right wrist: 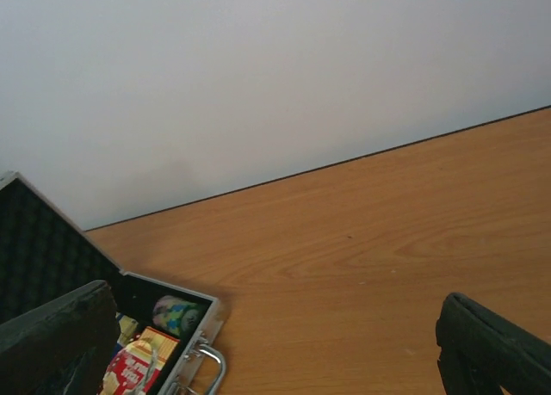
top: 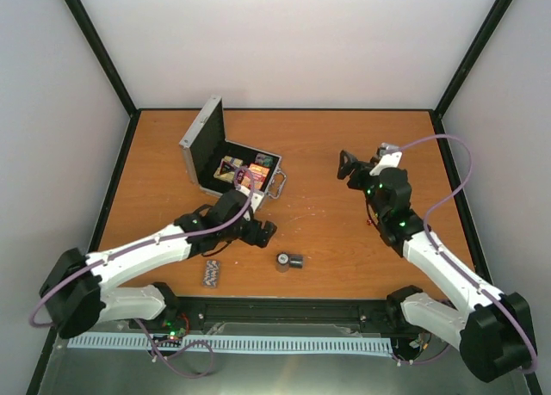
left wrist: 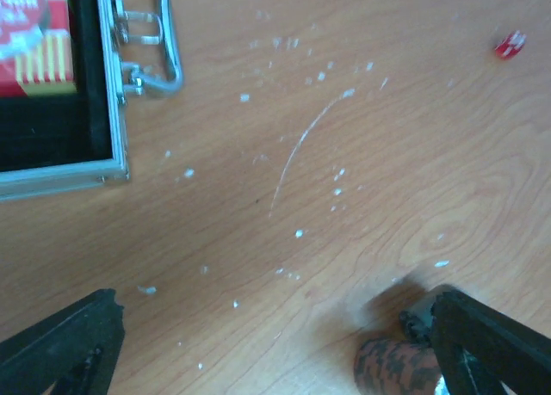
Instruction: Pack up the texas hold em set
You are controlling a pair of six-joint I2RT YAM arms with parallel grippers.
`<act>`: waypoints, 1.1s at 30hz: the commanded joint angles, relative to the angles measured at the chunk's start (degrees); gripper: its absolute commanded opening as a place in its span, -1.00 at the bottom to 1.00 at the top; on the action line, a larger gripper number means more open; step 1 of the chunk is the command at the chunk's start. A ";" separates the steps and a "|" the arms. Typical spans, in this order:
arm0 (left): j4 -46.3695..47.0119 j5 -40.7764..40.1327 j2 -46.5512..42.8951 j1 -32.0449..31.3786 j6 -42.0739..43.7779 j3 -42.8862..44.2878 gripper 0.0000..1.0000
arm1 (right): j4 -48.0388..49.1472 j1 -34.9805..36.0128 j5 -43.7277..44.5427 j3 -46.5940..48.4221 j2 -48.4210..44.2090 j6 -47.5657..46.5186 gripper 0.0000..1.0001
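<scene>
The silver case (top: 196, 169) lies open at the back left, lid (top: 202, 135) upright, handle (top: 277, 185) toward the middle. Card boxes (top: 234, 171) and chips lie inside. My left gripper (top: 258, 231) is open and empty, low over the table just in front of the case. In the left wrist view (left wrist: 275, 361) a dark striped chip roll (left wrist: 394, 369) lies by the right finger (left wrist: 491, 343); it also shows from above (top: 289, 260). A red die (left wrist: 510, 44) lies farther off. My right gripper (top: 349, 167) is open, empty and raised.
A second striped chip stack (top: 210, 273) lies near the front edge, under the left arm. The right wrist view shows the case's lined lid (right wrist: 43, 249), a chip roll inside (right wrist: 176, 313), a red card box (right wrist: 133, 365) and the handle (right wrist: 211, 365). Walls enclose the table.
</scene>
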 commanded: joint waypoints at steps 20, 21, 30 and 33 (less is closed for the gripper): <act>21.80 12.04 -1.13 14.57 6.13 -8.71 1.00 | -36.91 -10.70 -3.95 3.11 9.22 4.40 0.96; 21.80 12.05 -0.98 14.56 6.31 -8.64 1.00 | -36.95 -11.38 -3.76 3.08 10.58 4.84 0.93; 22.77 13.35 -2.04 14.57 7.23 -10.38 1.00 | -36.40 -11.98 -1.28 3.04 19.15 5.18 0.42; 22.83 13.27 -1.93 14.58 7.25 -10.34 1.00 | -36.17 -11.98 -1.67 2.68 19.94 4.12 0.33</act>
